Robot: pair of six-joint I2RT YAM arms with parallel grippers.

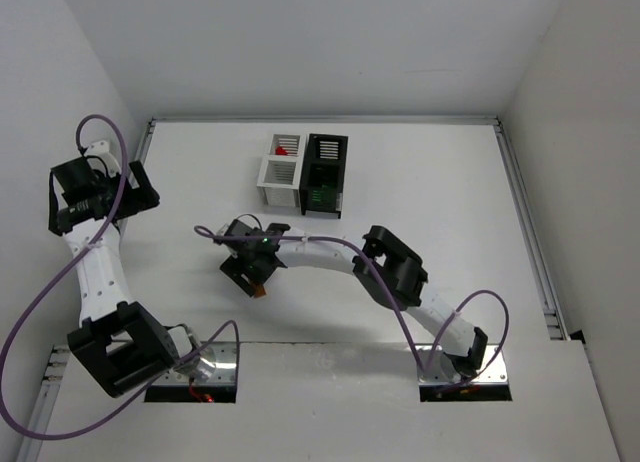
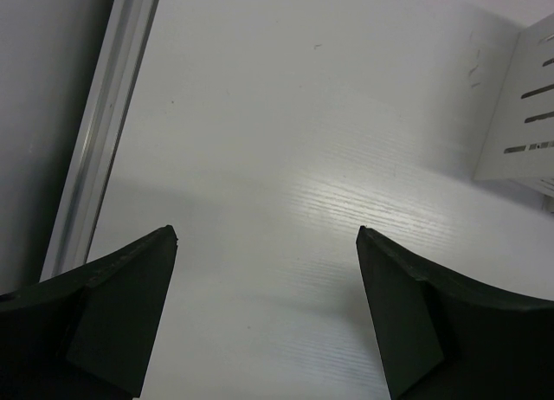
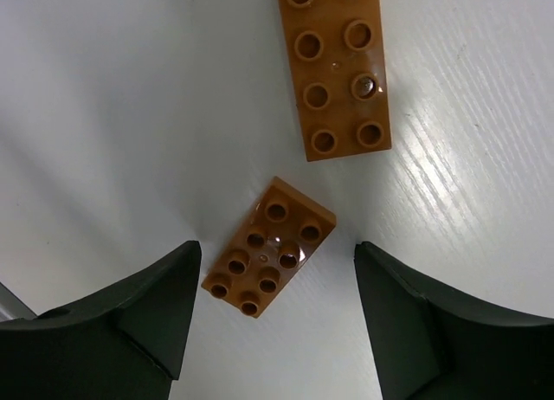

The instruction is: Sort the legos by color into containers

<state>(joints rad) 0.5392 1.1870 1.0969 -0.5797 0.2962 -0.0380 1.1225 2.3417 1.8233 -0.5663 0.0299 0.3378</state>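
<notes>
Right pincer point(image 3: 277, 244) open over a small brown brick point(image 3: 268, 247).
Its two fingers point(image 3: 130, 322) stand apart on each side of the brick and do not touch it. A long brown brick point(image 3: 336, 67) lies just beside it on the table point(image 3: 104, 114). A red brick point(image 1: 282, 151) sits in a white bin point(image 1: 289, 140), well apart. So I think the brown ones are left to sort. Left pincer point(image 2: 268, 235) is open and holds nothing.

1 overhead, 2 wrist close-ups facing table point(image 1: 420, 182).
</notes>
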